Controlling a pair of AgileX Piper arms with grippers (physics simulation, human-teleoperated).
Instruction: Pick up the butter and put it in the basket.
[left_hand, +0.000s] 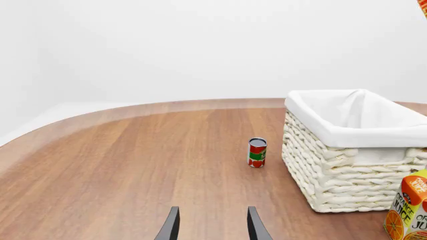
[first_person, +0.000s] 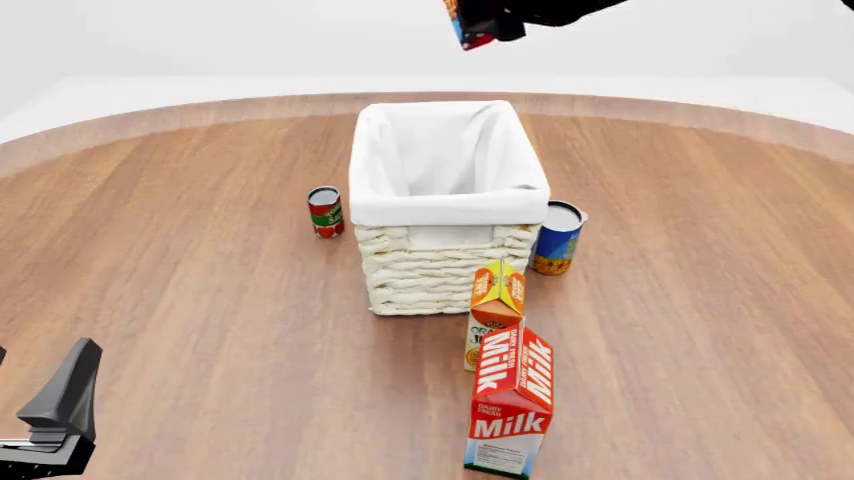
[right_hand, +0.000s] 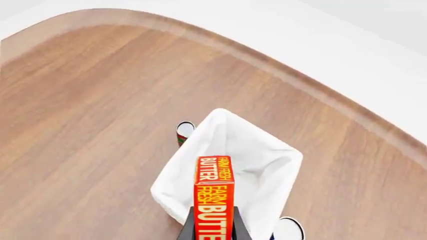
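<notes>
Butter (right_hand: 213, 197) — clamped on edge in the right gripper (right_hand: 213, 231), high in the air above the basket (first_person: 449, 215). Basket at table centre. Red can (first_person: 324, 212) at its 9 o'clock, blue-orange can (first_person: 557, 238) at 3, juice carton (first_person: 495, 312) then milk carton (first_person: 513, 400) at 5. Left gripper (left_hand: 212, 225) — fingers parted, holding nothing, low at 7. Table (first_person: 174, 300): rounded brown wood grain; surroundings plain white.
</notes>
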